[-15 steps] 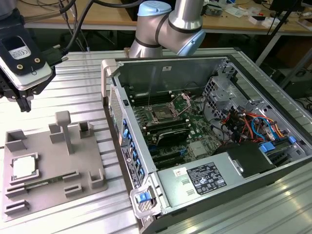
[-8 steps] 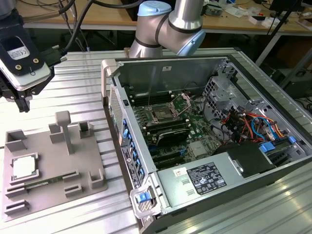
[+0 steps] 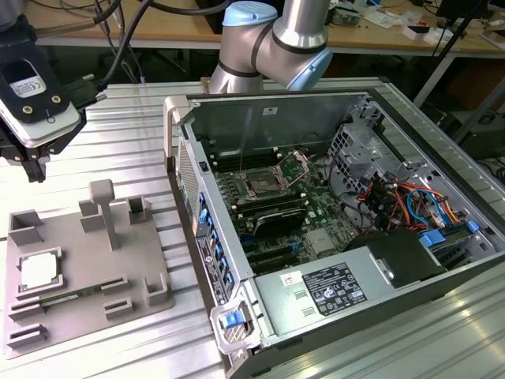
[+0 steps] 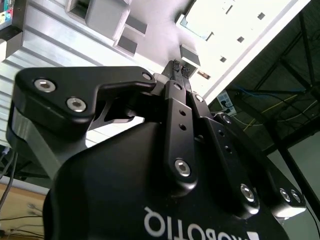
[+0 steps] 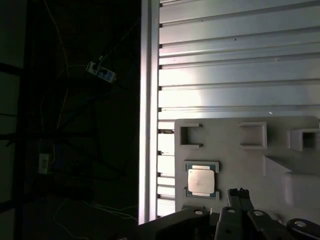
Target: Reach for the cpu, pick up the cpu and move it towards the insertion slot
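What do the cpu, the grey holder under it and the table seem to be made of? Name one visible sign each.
The cpu: metal-faced, by its pale silvery sheen; its greenish rim may be circuit board. The grey holder: probably matt plastic, perhaps printed; it looks flat and dull, without glints. The table: likely aluminium profile; it is ribbed, with bright streaks.

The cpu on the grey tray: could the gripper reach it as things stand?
Probably yes: the cpu lies uncovered in a pocket of the grey tray, with nothing between it and the gripper above.
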Controlling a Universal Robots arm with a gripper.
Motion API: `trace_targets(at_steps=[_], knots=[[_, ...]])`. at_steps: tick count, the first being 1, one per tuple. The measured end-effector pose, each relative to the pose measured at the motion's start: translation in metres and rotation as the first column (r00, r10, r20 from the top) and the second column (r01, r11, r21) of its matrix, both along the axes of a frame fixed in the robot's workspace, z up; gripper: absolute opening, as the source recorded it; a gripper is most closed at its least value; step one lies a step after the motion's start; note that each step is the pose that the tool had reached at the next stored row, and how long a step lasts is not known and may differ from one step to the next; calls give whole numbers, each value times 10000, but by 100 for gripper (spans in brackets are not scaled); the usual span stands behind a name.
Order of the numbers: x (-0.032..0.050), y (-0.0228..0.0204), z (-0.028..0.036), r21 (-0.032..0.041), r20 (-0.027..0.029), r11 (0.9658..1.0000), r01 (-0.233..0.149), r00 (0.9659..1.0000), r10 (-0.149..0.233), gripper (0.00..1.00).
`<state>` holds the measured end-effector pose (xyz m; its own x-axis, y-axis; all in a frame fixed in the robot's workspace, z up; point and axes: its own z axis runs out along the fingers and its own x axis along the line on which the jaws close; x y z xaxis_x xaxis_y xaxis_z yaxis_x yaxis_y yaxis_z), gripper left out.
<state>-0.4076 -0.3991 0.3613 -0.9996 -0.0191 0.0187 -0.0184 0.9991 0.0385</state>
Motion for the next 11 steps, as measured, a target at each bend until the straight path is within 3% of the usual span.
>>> trace_targets(at_steps=[11], knots=[[-34,0,-5,0,-92,10000,0,10000,0,11]])
